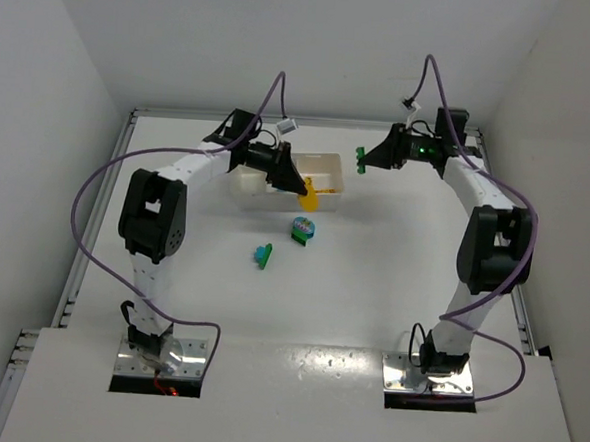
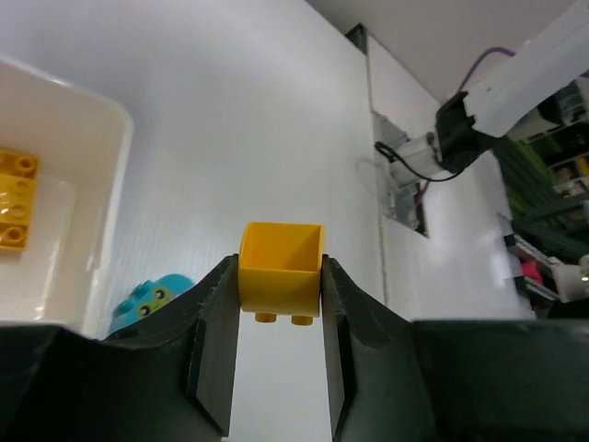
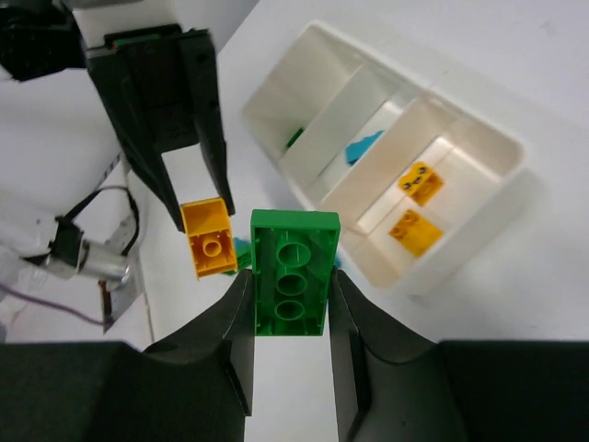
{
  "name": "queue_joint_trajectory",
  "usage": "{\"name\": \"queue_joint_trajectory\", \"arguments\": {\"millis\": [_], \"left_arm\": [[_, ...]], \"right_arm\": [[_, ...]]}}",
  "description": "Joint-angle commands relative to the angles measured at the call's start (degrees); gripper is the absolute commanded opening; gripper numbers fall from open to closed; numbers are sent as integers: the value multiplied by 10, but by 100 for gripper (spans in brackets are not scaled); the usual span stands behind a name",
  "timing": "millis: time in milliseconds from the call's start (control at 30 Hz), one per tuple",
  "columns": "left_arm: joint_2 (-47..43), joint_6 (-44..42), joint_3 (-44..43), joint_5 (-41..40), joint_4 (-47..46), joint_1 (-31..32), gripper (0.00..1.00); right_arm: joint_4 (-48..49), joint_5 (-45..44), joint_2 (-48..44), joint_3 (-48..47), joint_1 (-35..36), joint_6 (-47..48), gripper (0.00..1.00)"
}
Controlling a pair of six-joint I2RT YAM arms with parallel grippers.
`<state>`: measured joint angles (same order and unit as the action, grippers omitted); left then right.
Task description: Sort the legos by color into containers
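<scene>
My left gripper [image 2: 279, 267] is shut on a yellow brick [image 2: 281, 276] and holds it in the air just off the white tray's [image 1: 334, 161] front right corner. My right gripper [image 3: 290, 276] is shut on a green brick [image 3: 292, 267] and holds it in the air to the right of the tray [image 3: 497, 138]. In the right wrist view the tray's three compartments hold a green piece [image 3: 294, 138], a cyan piece [image 3: 363, 145] and two yellow bricks [image 3: 419, 182]. Two loose cyan-and-green legos [image 1: 302, 228] [image 1: 263, 255] lie on the table in front of the tray.
White walls enclose the table at the back and on both sides. The left arm [image 1: 178, 169] reaches across to the tray from the left. The right arm [image 1: 477, 187] reaches in from the right. A cyan figure lego [image 2: 152, 296] lies beside the tray wall.
</scene>
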<state>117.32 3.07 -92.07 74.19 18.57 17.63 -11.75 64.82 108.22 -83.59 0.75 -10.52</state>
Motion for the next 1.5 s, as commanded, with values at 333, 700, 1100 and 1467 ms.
{"name": "queue_joint_trajectory", "arguments": {"millis": [333,700,1100,1467], "left_arm": [[53,-52,-157,-286,-43,35,15],[88,-59,-176,-366,-53,52,100],[-68,95,-151,-589,-165,-44,100],[-152,121,-69,-589,-43,-145,100]], "right_arm": [[-3,-50,-90,72,-9,3,0],[-13,-60,-82,48,-3,14,0],[65,-103,66,-118,93,-29,0],[55,-62,329,-414,217,-50,0]]}}
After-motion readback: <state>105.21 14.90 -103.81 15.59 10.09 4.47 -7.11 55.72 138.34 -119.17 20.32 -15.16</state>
